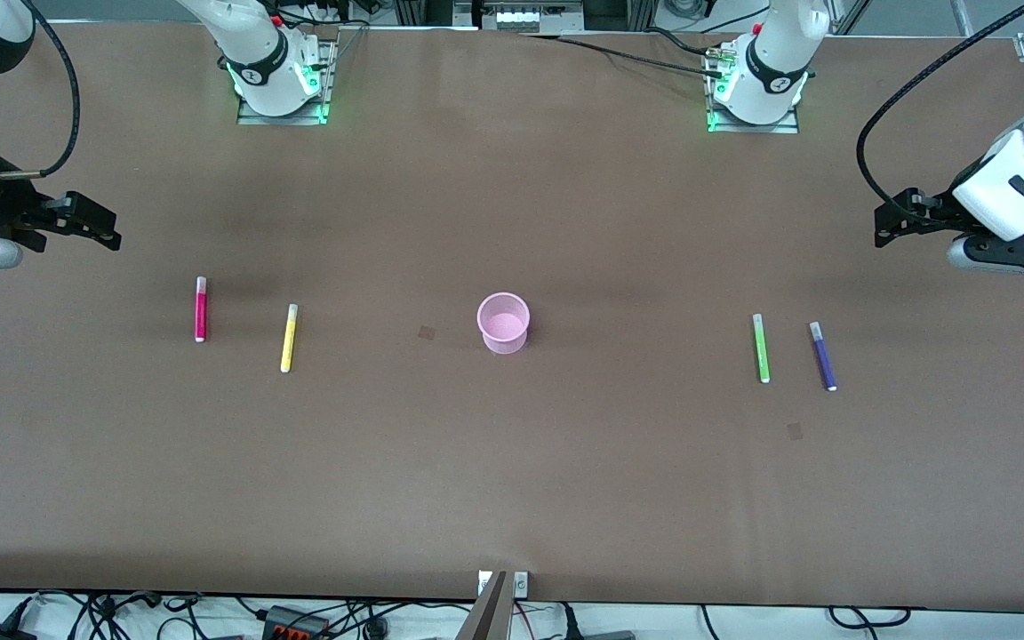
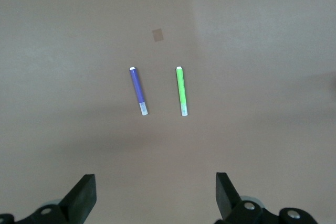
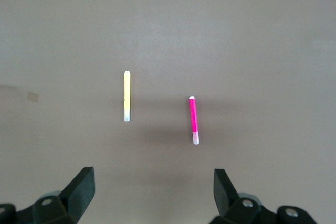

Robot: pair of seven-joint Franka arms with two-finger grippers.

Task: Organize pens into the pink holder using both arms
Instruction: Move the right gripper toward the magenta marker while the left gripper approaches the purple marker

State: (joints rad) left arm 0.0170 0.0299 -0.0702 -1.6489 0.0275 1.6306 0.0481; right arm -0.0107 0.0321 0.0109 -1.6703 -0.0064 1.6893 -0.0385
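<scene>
You have the pink cup [image 1: 504, 323] upright mid-table. Magenta pen [image 1: 201, 308] and yellow pen [image 1: 288, 338] lie flat toward the right arm's end, apart from each other. Green pen [image 1: 761, 348] and purple pen [image 1: 823, 356] lie side by side toward the left arm's end (not touching). Right gripper [image 1: 90, 229] hangs over bare table near the magenta pen, fingers spread, nothing held. Left gripper [image 1: 896, 224] hangs over table near the purple pen, fingers spread, nothing held.

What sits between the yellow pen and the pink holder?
Only bare table with a small dark square patch, seen in the front view, between yellow pen and pink holder.
</scene>
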